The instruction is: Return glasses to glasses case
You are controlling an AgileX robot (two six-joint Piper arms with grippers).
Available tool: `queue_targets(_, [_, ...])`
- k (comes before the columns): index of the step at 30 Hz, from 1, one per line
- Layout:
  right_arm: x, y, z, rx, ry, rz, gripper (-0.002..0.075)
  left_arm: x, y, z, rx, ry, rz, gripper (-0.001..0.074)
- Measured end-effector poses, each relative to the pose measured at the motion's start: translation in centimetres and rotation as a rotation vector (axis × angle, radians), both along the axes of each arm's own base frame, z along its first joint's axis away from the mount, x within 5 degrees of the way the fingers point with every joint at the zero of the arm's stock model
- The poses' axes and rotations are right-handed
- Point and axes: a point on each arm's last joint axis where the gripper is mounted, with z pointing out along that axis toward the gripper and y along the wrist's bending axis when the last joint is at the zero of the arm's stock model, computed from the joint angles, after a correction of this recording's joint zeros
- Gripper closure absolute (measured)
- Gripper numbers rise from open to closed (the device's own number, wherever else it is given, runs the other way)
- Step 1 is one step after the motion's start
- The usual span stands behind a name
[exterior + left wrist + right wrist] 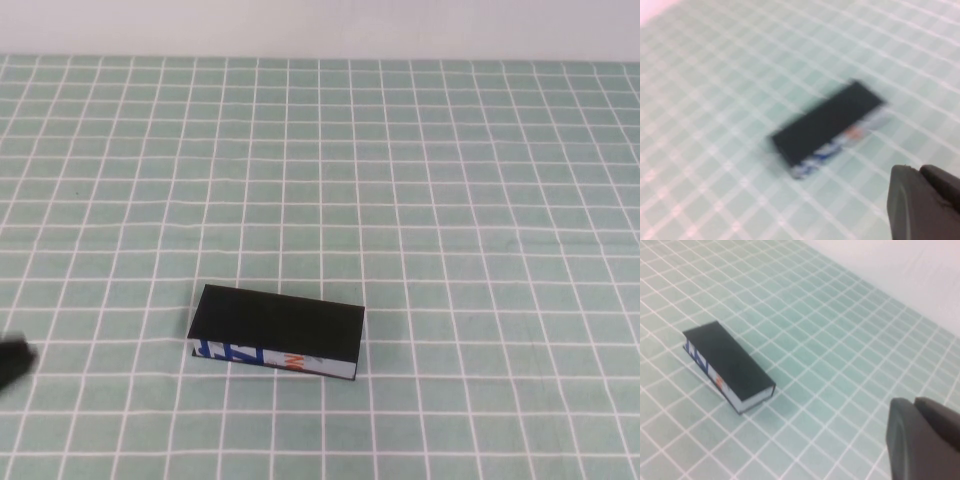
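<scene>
The glasses case (278,322) is a black box with its lid closed. It lies on the checked cloth near the front middle, and its white side with blue and orange lettering faces me. The glasses are not in view. My left gripper (10,362) shows at the left edge of the high view, well left of the case, and it is shut and empty. The left wrist view shows the left gripper (919,170) apart from the blurred case (827,122). My right gripper (914,401) is shut and empty, away from the case (727,360), and it is outside the high view.
A green cloth with a white grid (450,200) covers the whole table. A pale wall edge (320,25) runs along the back.
</scene>
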Motion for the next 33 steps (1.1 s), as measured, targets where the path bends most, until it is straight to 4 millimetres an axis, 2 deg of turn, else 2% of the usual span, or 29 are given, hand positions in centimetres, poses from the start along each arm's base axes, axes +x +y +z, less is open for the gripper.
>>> queue_targets(6, [-2.0,-1.6,-3.3,0.048,0.015,-0.069,0.0737,1.2,0.8,0.3,0.02,-0.065,0.139,0.0737])
queue_targets(14, [-3.2,-2.3,-7.4,0.13,0.053,-0.114,0.0737,-0.7,1.7,0.5,-0.051,-0.045,0.14,0.0737])
queue_targets(22, [-2.8,-2.0,-11.3,0.151,0.086,-0.117,0.0737,-1.2,1.3,0.6,-0.129,-0.011,0.104,0.0737])
queue_targets(27, [-2.6,-1.9,-12.3,0.133,0.104,-0.122,0.0737,-1.2,1.3,0.7,-0.134,-0.01,0.102,0.0737])
queue_targets(33, [-2.6,-1.9,-12.4,0.133,0.104,-0.122,0.0737,-1.2,1.3,0.7,-0.13,-0.013,0.099,0.0737])
